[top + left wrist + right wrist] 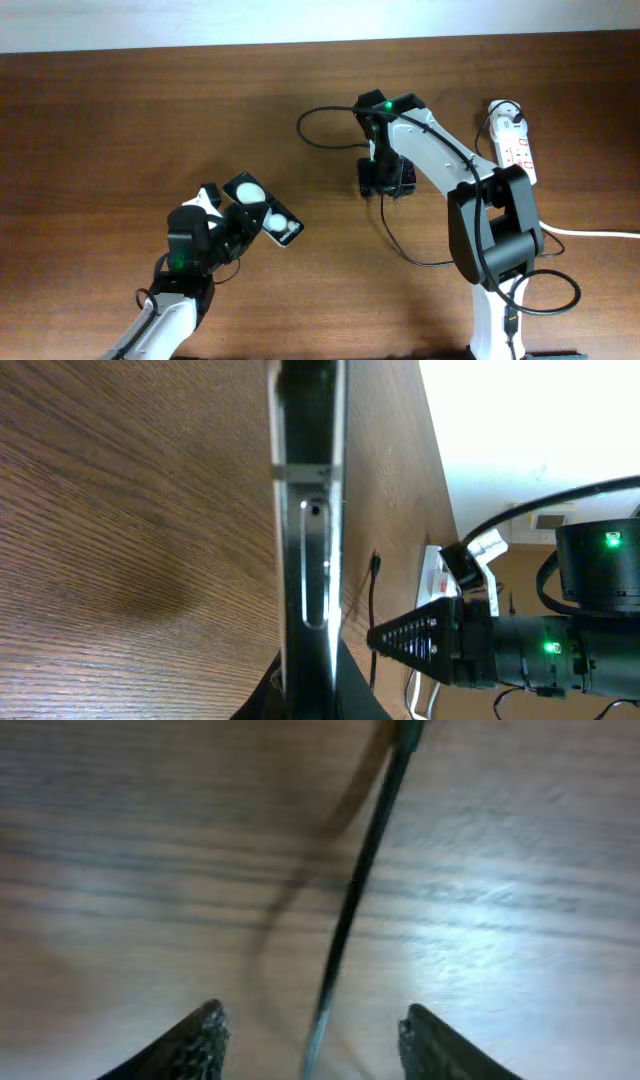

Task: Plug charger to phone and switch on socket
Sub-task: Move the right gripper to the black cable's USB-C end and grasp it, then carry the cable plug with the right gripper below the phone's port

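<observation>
The charger [355, 890] cable runs between the open right fingers [195, 1040]; closing off-centre may miss it, and the phone [263, 210], gripped by the left fingers [238, 228], could slip.

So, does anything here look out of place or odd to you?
Only the phone: it's held at a slant in the left jaws. The charger cable lies in loose loops, passing between the open right jaws, not yet plugged in.

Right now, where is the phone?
Overhead view: the phone is left of centre, held in the left gripper, far from the socket at the right edge.
</observation>
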Controlling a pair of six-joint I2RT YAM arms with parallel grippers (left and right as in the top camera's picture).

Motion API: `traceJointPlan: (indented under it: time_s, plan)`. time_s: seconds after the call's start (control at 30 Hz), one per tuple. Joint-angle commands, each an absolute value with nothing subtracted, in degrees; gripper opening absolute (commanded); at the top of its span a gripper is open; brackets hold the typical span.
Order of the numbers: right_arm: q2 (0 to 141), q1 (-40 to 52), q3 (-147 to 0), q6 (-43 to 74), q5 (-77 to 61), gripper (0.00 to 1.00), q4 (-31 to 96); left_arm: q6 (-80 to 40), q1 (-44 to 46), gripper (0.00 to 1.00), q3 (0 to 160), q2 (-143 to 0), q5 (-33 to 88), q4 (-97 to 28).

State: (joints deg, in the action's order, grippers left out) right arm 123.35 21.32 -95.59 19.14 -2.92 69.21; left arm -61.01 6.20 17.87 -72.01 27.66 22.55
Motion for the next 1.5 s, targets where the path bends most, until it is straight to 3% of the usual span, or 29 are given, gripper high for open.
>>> traceJointPlan:
  time_s: [0.0,0.13,0.2,0.6,0.73,0.77,0.83,0.9,0.97,1.07,1.23,1.47]
  plan:
    - [122.1,21.5,-95.4,18.9,3.6,0.60,66.4,-59.9,6.0,0.06,18.7,-71.6,28.9,23.3]
    - [122.3,21.3,-94.2,25.8,10.3,0.59,57.5,-59.9,6.0,0.06,18.7,-71.6,28.9,23.3]
    - [122.3,21.3,-92.4,27.1,10.2,0.51,56.7,-59.9,6.0,0.06,18.7,-71.6,28.9,23.3]
    - [124.1,21.3,-82.9,27.1,9.5,0.30,46.2,-59.9,6.0,0.06,18.7,-71.6,28.9,23.3]
    - [125.1,21.3,-82.9,27.1,8.7,0.14,46.3,-59.9,6.0,0.06,18.7,-71.6,28.9,23.3]
    - [125.1,21.3,-82.9,27.1,7.0,0.04,46.5,-59.9,6.0,0.03,18.7,-71.6,28.9,23.3]
    - [123.7,21.3,-85.1,27.1,5.8,0.04,50.7,-60.0,6.0,0.00,18.7,-71.6,29.9,23.3]
    - [115.2,21.3,-87.6,27.0,3.2,0.04,56.8,-60.8,6.0,0.00,18.7,-71.5,31.7,23.0]
    - [97.6,21.3,-87.6,21.4,-7.4,0.04,61.6,-65.8,6.0,0.00,18.7,-71.5,35.3,23.4]
    - [80.1,21.5,-87.5,21.2,-8.9,0.04,70.3,-69.9,6.0,0.00,19.2,-71.6,44.0,29.6]
    - [65.7,36.7,-80.4,25.5,-9.9,0.04,73.2,-71.0,6.0,0.00,26.1,-71.6,60.1,31.4]
    - [66.0,56.3,-60.2,37.2,-7.7,0.04,54.6,-68.9,6.0,0.00,26.1,-71.7,65.5,39.8]
